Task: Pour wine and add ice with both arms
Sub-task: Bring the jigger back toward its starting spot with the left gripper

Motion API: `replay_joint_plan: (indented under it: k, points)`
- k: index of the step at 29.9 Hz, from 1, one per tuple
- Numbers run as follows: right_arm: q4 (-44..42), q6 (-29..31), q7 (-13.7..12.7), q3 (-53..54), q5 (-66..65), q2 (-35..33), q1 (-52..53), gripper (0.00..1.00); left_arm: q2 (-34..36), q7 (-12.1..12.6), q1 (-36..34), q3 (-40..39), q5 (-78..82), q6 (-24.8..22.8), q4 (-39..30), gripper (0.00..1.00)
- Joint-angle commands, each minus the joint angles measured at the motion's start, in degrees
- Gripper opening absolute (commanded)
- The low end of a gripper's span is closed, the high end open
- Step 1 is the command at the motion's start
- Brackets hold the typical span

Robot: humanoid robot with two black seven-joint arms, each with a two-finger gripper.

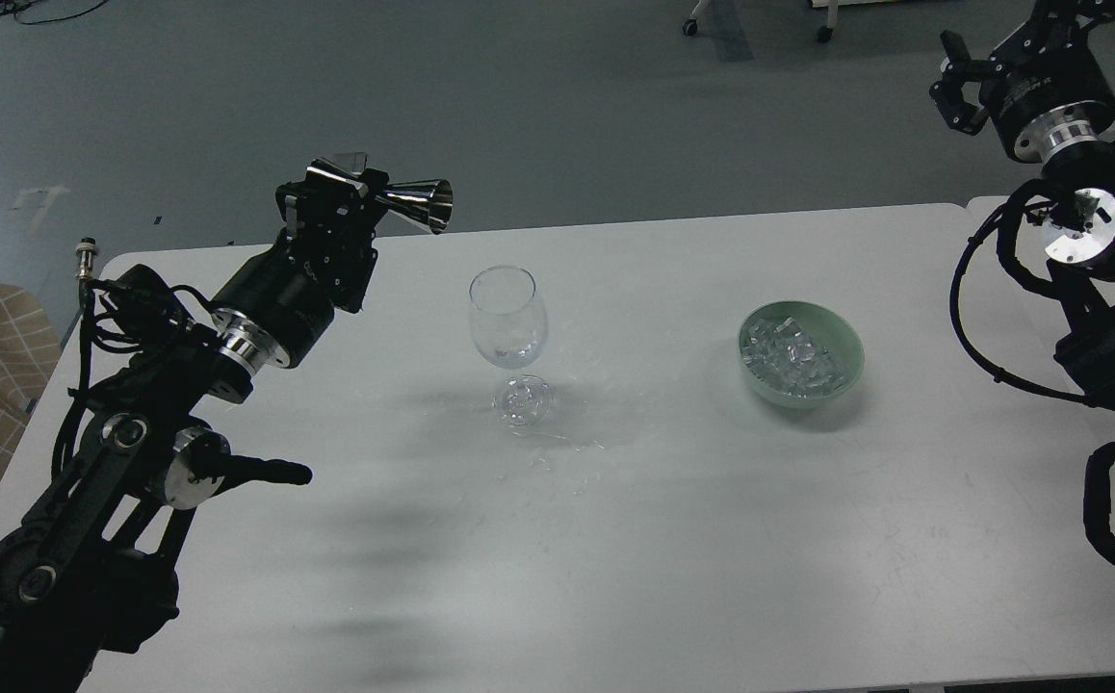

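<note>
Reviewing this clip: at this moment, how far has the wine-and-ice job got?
Early to midway. In hand: the left end effector holds a shiny metal jigger lying sideways, left of the wine glass, not over it. Whether the glass holds any liquid is hard to tell; droplets sit on the table near its base. Left: the ice lies in the green bowl, none visibly in the glass. The right end effector is raised, holding nothing.

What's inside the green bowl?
The green bowl holds lots of little clear ice cubes, heaped together. They cover its bottom, so anything underneath can't be seen.
</note>
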Motion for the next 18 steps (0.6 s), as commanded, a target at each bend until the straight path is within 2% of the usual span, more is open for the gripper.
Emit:
replay_joint_plan:
  k: [1,9,15,18]
  points:
    - [-0.01,0.06,0.00,-0.09,0.00,0.03,-0.21,1.00,0.05,0.21,0.02,-3.51,-10.93,-0.25,0.42,0.00]
    - [0.08,-0.03,0.00,-0.09,-0.17,-0.06,-0.30,1.00,-0.83,0.03,0.64,-10.98,-34.13,-1.13,4.63,0.00]
    - [0.08,-0.03,0.00,-0.17,-0.70,-0.15,-0.30,1.00,-2.06,-0.06,0.46,-14.85,-47.94,-2.63,14.55,0.00]
    - [0.08,-0.12,0.08,-0.26,-0.88,-0.24,-0.30,1.00,-2.59,0.03,-0.59,-17.22,-52.15,-4.20,21.83,0.00]
